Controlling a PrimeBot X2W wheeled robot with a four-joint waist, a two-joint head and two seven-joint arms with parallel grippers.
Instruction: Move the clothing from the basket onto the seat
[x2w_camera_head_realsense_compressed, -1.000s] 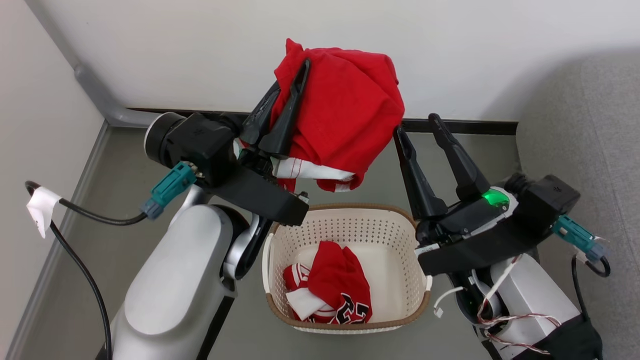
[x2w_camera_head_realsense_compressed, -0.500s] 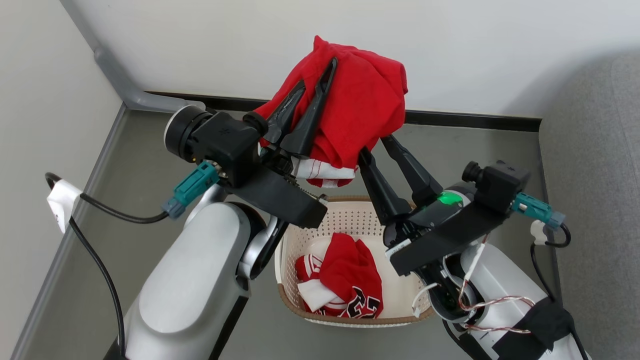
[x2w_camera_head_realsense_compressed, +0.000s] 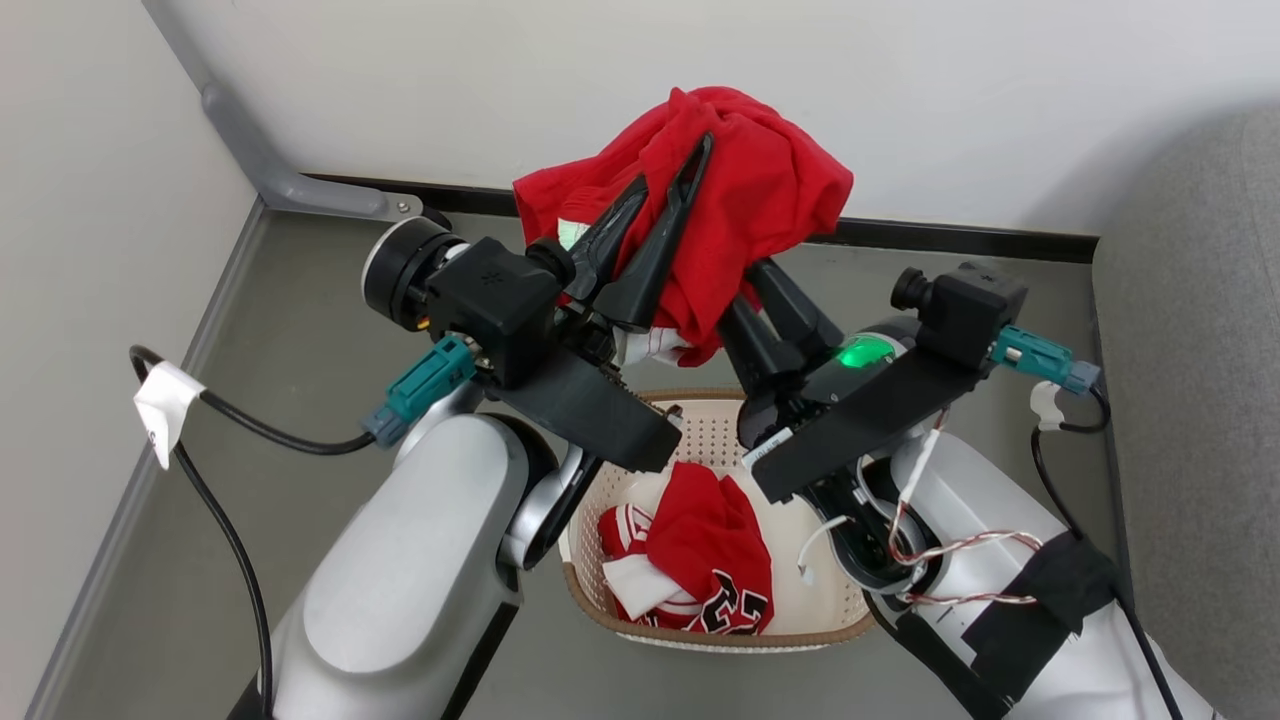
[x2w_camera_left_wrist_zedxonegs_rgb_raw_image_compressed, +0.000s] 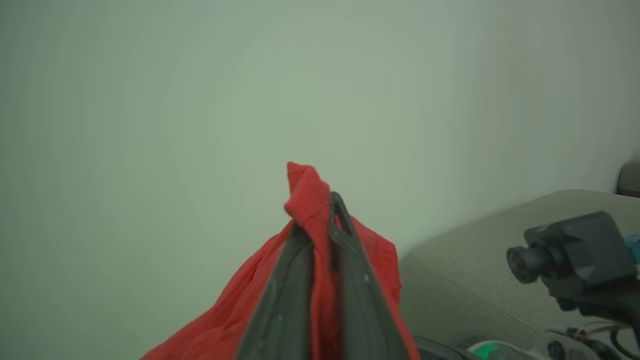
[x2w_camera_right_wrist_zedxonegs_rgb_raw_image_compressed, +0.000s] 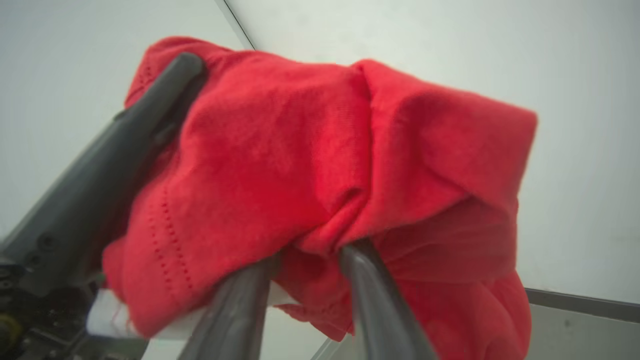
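The left gripper (x2w_camera_head_realsense_compressed: 672, 165) is clamped tight on the plain garment (x2w_camera_head_realsense_compressed: 760, 190), with a ridge of red cloth pinched between its fingers. It holds the garment high over the basket (x2w_camera_head_realsense_compressed: 705, 432), in front of the wall. The cloth drapes over and around the fingers in a loose bundle, white trim hanging at the lower edge.

The right gripper (x2w_camera_head_realsense_compressed: 745, 288) comes in from below, its fingers pushed up into the underside of the bundle. Where they show, the fingers stand somewhat apart with a fold bulging between them. The tips are buried in cloth, so I cannot tell whether they have a pinch on it.

The jersey (x2w_camera_head_realsense_compressed: 700, 560) lies crumpled on the basket's bottom, its numerals facing up near the front rim. The basket stands on the floor (x2w_camera_head_realsense_compressed: 300, 300), and the seat (x2w_camera_head_realsense_compressed: 1200, 350) is to the robot's right, well apart from it.

Both garments look light and limp. They will sag, swing and trail rather than keep a shape, and should not slip once pinched. A thick fold or the trimmed hem gives the surest hold. A thin single layer could pull free. For the jersey, the raised hump in the middle looks the easiest place to take hold. Breakage is no concern, but a trailing edge could catch on the rim.
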